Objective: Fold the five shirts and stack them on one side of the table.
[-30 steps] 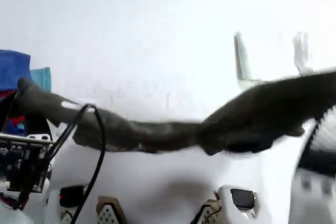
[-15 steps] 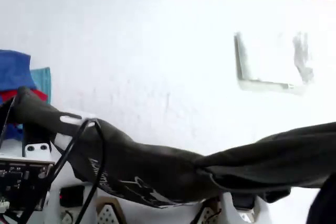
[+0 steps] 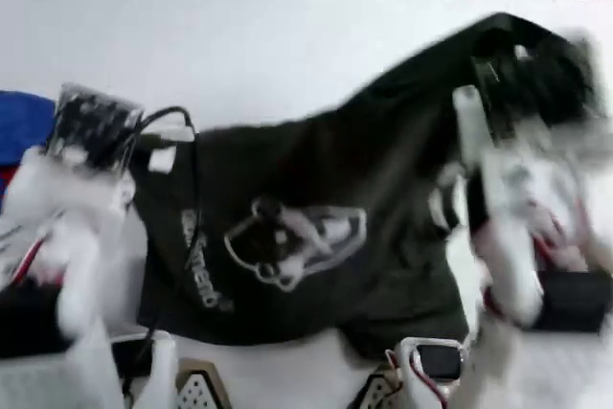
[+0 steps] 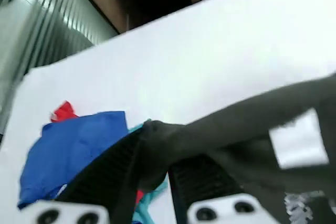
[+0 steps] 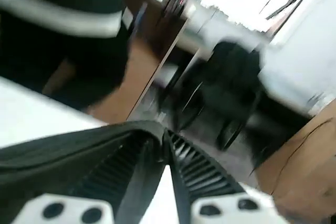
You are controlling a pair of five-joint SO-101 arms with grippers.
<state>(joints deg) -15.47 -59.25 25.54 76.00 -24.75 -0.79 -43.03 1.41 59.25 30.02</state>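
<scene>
1. The white worktop spreads under the dark shirt and runs on past its far edge.
2. The dark shirt hangs stretched between my two arms with its print facing up. Its long axis runs crosswise from one held corner to the other. The right end sits farther out than the left. I cannot tell whether the near hem touches the worktop.
3. The pile of coloured shirts, blue on top with red and teal peeking out, lies just off the dark shirt's left end.
4. My left fingers are clamped on the dark shirt's left corner, and my right fingers are pinched tight on the opposite one.
5. I judge the next move needs both ends brought level and lowered together. My left arm is the nearer one to the pile.
</scene>
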